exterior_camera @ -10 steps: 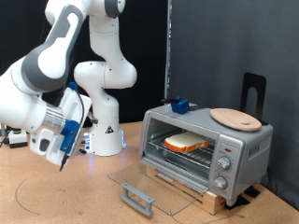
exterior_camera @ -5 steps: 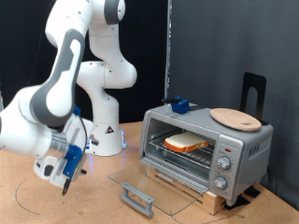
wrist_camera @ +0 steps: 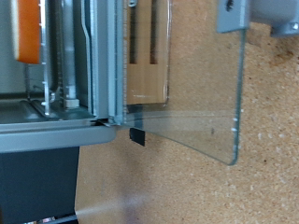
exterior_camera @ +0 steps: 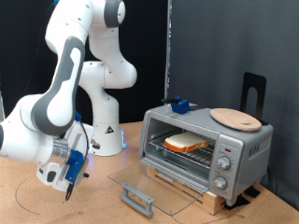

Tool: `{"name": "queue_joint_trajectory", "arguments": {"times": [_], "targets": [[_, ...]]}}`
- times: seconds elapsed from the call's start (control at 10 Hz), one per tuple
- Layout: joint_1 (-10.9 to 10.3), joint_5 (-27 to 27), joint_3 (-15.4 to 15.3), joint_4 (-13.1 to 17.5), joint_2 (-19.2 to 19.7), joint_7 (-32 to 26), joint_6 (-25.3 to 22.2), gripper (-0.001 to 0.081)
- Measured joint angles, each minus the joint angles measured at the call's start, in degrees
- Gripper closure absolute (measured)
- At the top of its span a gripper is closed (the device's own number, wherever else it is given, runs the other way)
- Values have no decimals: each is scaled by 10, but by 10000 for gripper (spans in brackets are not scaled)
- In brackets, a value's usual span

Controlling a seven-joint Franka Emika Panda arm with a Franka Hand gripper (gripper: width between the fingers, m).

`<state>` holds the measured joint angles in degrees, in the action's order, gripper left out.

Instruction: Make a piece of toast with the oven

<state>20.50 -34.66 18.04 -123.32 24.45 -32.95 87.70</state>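
The end effector (exterior_camera: 69, 183) hangs low over the brown bench (exterior_camera: 56, 205) at the exterior view's lower left, well apart from the oven (exterior_camera: 206, 149). Its fingers point mostly sideways toward the oven's side, tilted somewhat down, with nothing visible between them; whether they stand wide or narrow cannot be told from either view.

The oven sits on the bench at the exterior view's right, raised on a low wooden base. Its glass door (exterior_camera: 154, 191) is folded down flat, the grey handle (exterior_camera: 136, 198) at the front edge lying between the oven and the end effector. The piece of toast (exterior_camera: 186, 142) lies inside on the wire rack (exterior_camera: 182, 153), pale face up with a golden crust edge. A round wooden board (exterior_camera: 235, 119) rests on the oven's top toward the right, and a small blue object (exterior_camera: 178, 105) sits at the top's back left corner.

The wrist view shows no fingers. It shows the open glass door (wrist_camera: 192, 84) up close over the cork-textured bench (wrist_camera: 271, 140), the oven's (wrist_camera: 56, 131) metal frame and rack rails, and an orange strip of the toast's (wrist_camera: 28, 33) crust at the picture's edge.
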Motion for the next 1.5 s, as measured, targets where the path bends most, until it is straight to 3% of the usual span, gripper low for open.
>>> {"name": "queue_joint_trajectory", "arguments": {"times": [0.3, 0.6, 1.1, 1.3, 1.5], "targets": [[-2, -9, -23, -7, 31, -18, 45, -3], [-4, -17, -47, -23, 40, -27, 56, -3], [-15, -43, -77, -91, 30, -38, 76, -3], [-13, -52, -81, -109, 9, -38, 39, -3], [4, -57, -79, -105, -11, -38, -41, -3]]}}
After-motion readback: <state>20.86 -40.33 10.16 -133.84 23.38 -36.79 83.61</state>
